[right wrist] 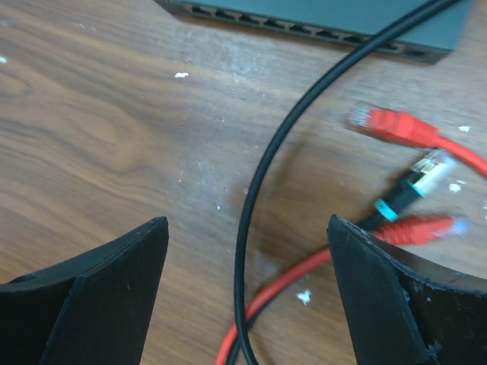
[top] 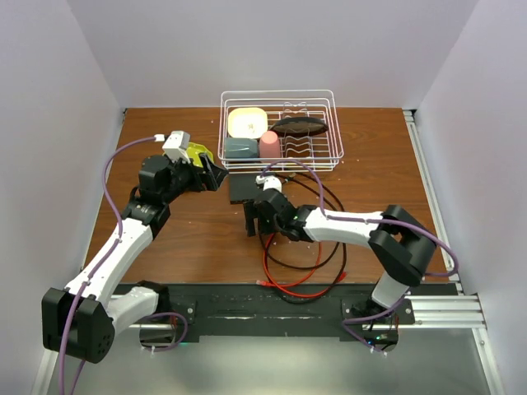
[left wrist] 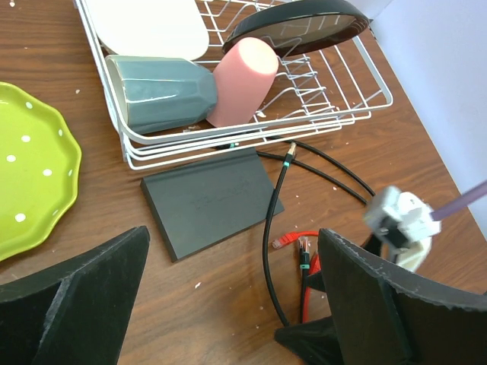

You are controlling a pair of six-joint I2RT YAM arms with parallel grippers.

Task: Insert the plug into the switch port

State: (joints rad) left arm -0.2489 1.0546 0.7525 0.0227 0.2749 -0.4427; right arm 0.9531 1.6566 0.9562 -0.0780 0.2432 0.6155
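1. The wire rack [top: 296,165] is holding a cream plate [top: 246,123], grey-blue cup [top: 241,148], pink cup [top: 270,145] and dark oval dish [top: 300,126].
2. The switch [left wrist: 209,201] is lying on the tabletop [top: 189,239] beside the rack.
3. The left hand [left wrist: 232,258] and right hand [right wrist: 247,228] are gaping wide — empty, a teal-ringed plug [right wrist: 403,190] lying near the right.

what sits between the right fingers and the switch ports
A black cable arcs across the table between the open right fingers and the switch, crossing its port row near the right end. The teal-collared plug lies off to the right of that arc; the remaining ports look unobstructed.
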